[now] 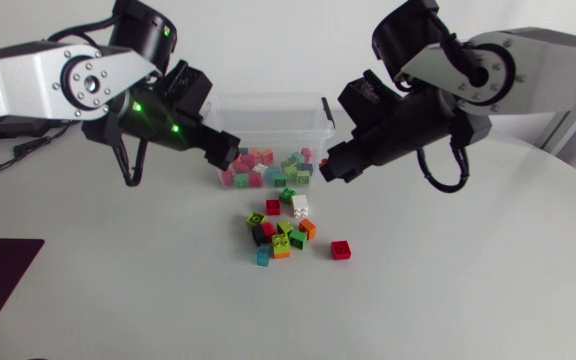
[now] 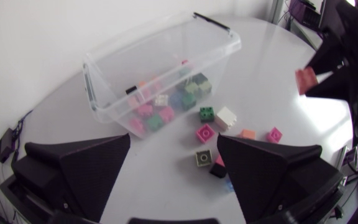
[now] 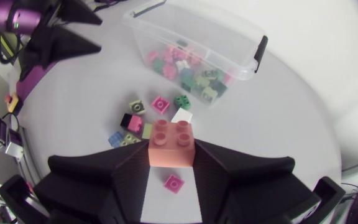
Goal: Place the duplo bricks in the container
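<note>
One salmon brick (image 3: 171, 144) is gripped between the right jaws, which are closed on its two opposite sides. Its studs face the wrist camera. It hangs clear above the desk (image 3: 278, 143), with a single pink brick (image 3: 173, 182) lying on the surface below it.

The container (image 3: 225, 43) lies ahead of the right jaws, beyond the loose bricks (image 3: 148, 121) scattered in between. It already holds a number of bricks. Its long axis runs crosswise to the right arm (image 1: 488, 70), with the black latch (image 3: 261, 48) at one short end. From overhead, the right jaws sit at the container's right front corner. I judge the brick is not yet over the opening.

I read the coming move as a short carry forward and over the near wall, then a release. The brick must clear the rim before it is let go.

The left jaws are spread wide with nothing between them. They hover beside the container's opposite end, so the left arm (image 1: 78, 80) is nearer the container but carries nothing.
</note>
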`<act>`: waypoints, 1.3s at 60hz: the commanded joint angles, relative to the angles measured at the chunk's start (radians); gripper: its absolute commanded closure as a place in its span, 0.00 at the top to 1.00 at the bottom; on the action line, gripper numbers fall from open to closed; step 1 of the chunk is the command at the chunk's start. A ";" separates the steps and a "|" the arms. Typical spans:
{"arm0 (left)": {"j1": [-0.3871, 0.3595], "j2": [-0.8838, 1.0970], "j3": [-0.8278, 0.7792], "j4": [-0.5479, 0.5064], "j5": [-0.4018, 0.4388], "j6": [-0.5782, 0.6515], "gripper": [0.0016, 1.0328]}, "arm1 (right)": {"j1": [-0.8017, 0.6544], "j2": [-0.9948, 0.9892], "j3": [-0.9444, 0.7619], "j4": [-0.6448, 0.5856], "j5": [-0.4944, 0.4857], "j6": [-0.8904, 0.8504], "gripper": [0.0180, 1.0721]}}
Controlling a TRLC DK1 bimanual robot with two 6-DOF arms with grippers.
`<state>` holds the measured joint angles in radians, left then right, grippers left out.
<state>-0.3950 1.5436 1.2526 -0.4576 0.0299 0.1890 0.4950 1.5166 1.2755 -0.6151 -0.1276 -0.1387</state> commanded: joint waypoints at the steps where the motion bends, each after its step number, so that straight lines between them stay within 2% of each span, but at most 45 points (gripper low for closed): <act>1: -0.008 -0.045 -0.074 -0.009 0.024 0.041 0.94 | -0.010 0.045 0.039 0.031 -0.003 0.022 0.32; 22: -0.019 -0.125 -0.255 -0.003 0.034 0.073 0.94 | -0.021 0.183 0.130 0.192 0.009 0.047 0.32; 32: -0.021 -0.154 -0.325 0.002 0.034 0.079 0.94 | -0.038 0.271 0.229 0.218 0.009 0.056 0.32; 78: -0.067 -0.246 -0.438 0.007 0.031 0.078 0.94 | 0.002 0.465 0.417 0.379 0.086 0.062 0.32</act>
<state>-0.4561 1.3243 0.8455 -0.4511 0.0555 0.2482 0.4816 1.9427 1.6535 -0.2531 -0.0509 -0.0971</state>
